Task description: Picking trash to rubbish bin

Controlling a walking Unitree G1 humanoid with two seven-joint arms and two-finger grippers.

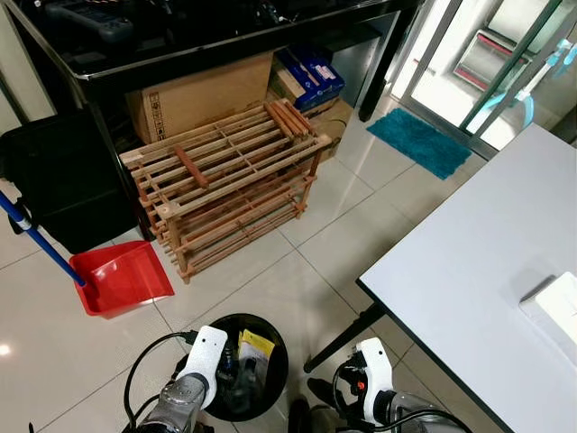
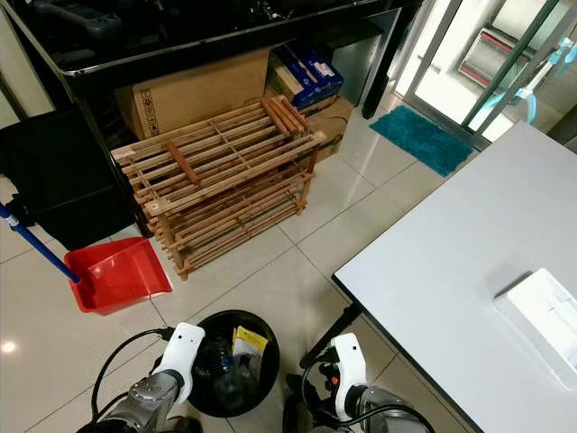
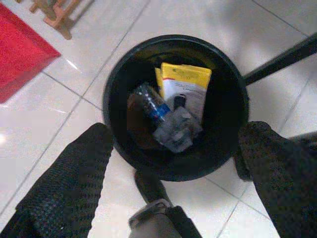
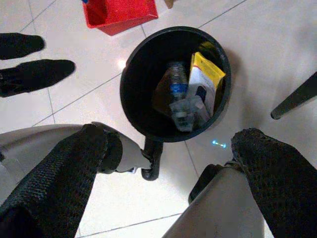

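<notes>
A round black rubbish bin stands on the tiled floor just in front of me, between my two arms. Inside it lie a yellow packet, a plastic bottle with a blue label and a crumpled clear wrapper. My left gripper hangs open above the bin's near rim, its fingers wide apart with nothing between them. Over the floor beside the bin, my right gripper is open too and holds nothing. The left arm and right arm are low in the eye views.
A red dustpan with a blue handle lies to the left. Behind it stands a wooden shoe rack against a black desk. A white table fills the right, its black leg near the bin. Two dark shoes stand nearby.
</notes>
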